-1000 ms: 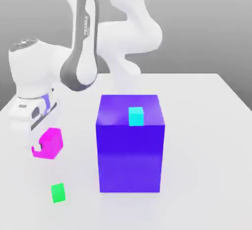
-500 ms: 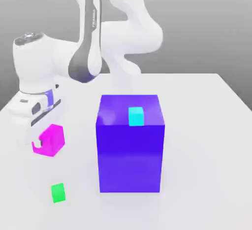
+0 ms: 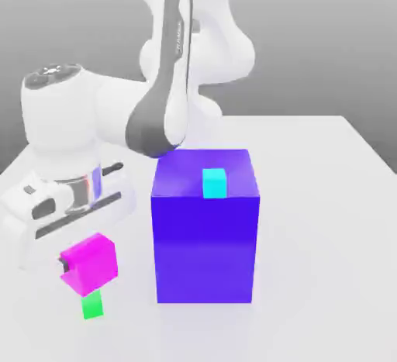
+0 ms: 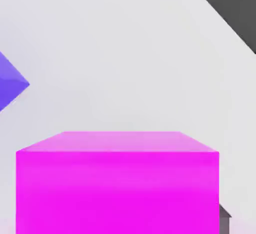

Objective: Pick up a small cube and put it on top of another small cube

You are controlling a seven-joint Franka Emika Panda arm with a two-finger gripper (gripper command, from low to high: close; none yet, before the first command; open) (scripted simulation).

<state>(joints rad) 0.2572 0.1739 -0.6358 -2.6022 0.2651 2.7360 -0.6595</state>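
The small cube (image 3: 91, 263), plain magenta, hangs low over the table at the exterior view's left, and my gripper (image 3: 81, 269) is shut on it. The white hand (image 3: 58, 212) reaches down to it from behind and to the left. Directly under it sits the other small cube (image 3: 93, 307), tiny and bright green, with its top edge hidden behind the magenta one. Whether the two touch I cannot tell. In the hand view the magenta cube (image 4: 117, 183) is close up, with white table beyond it.
A large blue-purple block (image 3: 204, 232) stands just right of the cubes, with a tiny cyan cube (image 3: 214, 183) on its top; one corner of the block (image 4: 9, 85) is in the hand view. The white table (image 3: 326, 221) extends to the right.
My hand has carried the magenta cube forward and to the exterior view's right, from well behind the green cube to a spot right over it. The green cube, block and cyan cube stayed still.
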